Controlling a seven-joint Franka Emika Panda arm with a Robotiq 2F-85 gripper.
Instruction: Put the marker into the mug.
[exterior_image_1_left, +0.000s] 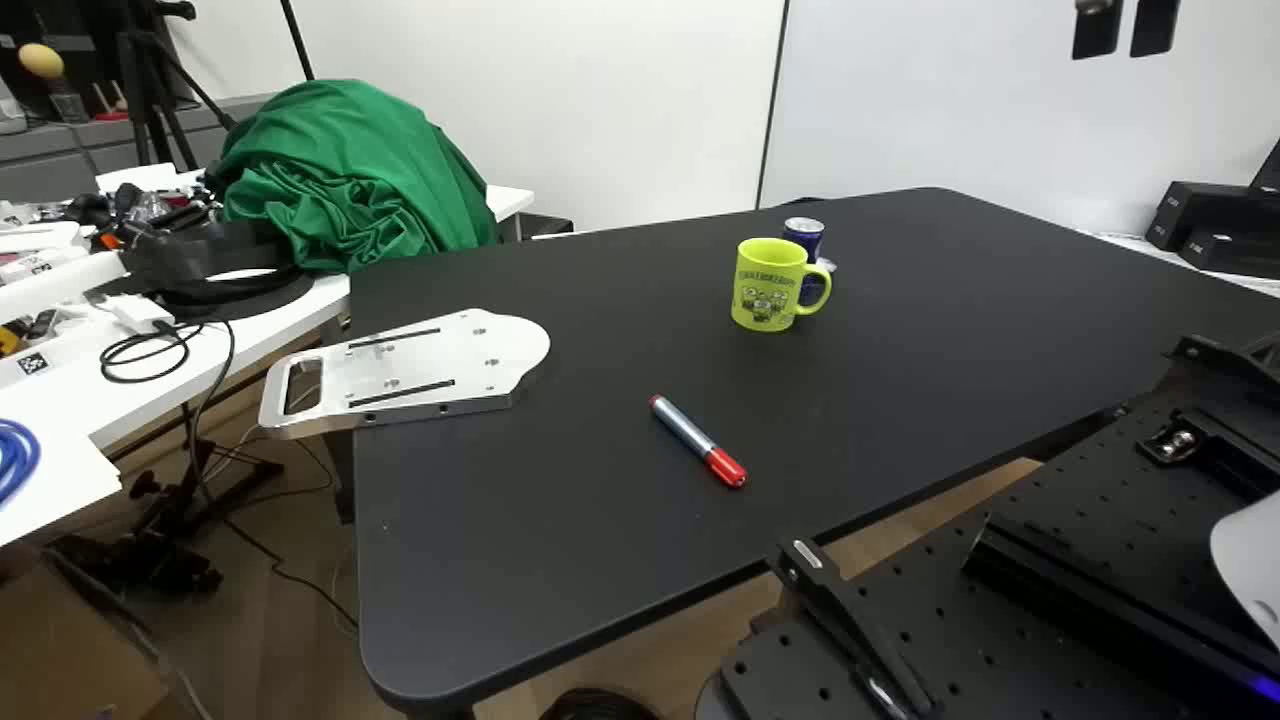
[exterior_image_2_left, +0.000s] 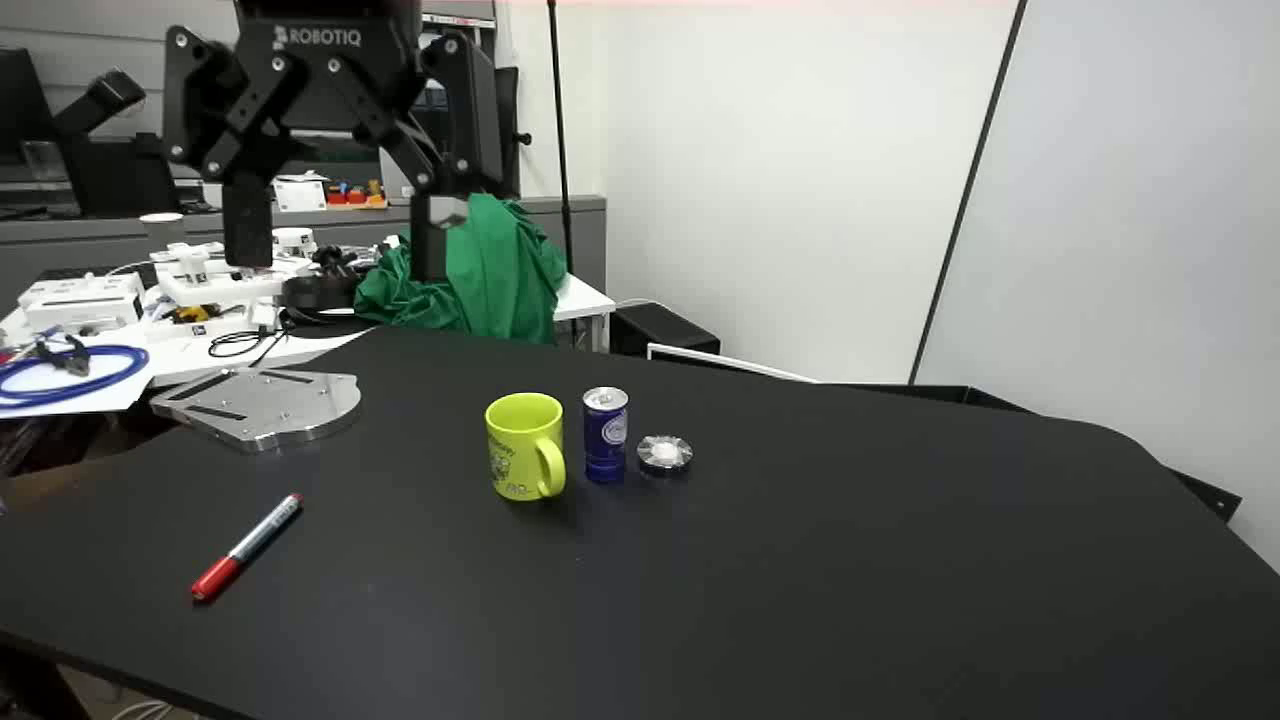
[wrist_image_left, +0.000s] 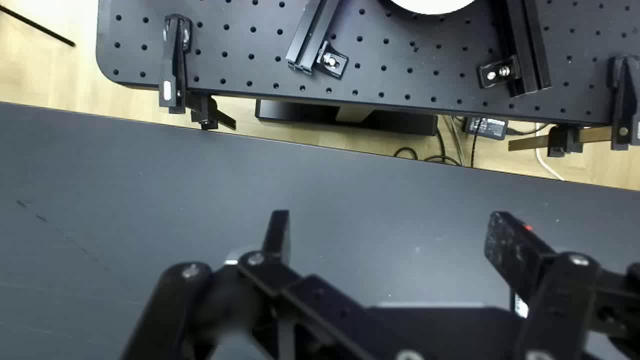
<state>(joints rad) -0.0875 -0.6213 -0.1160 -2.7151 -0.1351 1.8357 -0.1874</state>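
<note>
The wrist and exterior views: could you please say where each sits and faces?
An exterior view: raised, facing across the table past the marker; gripper cropped, top right.
An exterior view: raised, facing past the mug; open gripper, upper left.
Wrist view: above the table, facing down; gripper fingers at bottom.
Both exterior views share marker and mug.

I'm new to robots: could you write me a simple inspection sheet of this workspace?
Surface: black table, small dark marks in the wrist view.
Job's things: red-capped marker lying flat; lime mug standing upright.
Clutter: blue can and silver disc near the mug; metal plate overhanging the table's edge.
Grippers: one gripper, open, above the table, holding nothing.
Cables: black cable looped on a white side table.
Surroundings: green cloth heaped nearby; white wall behind.
</note>
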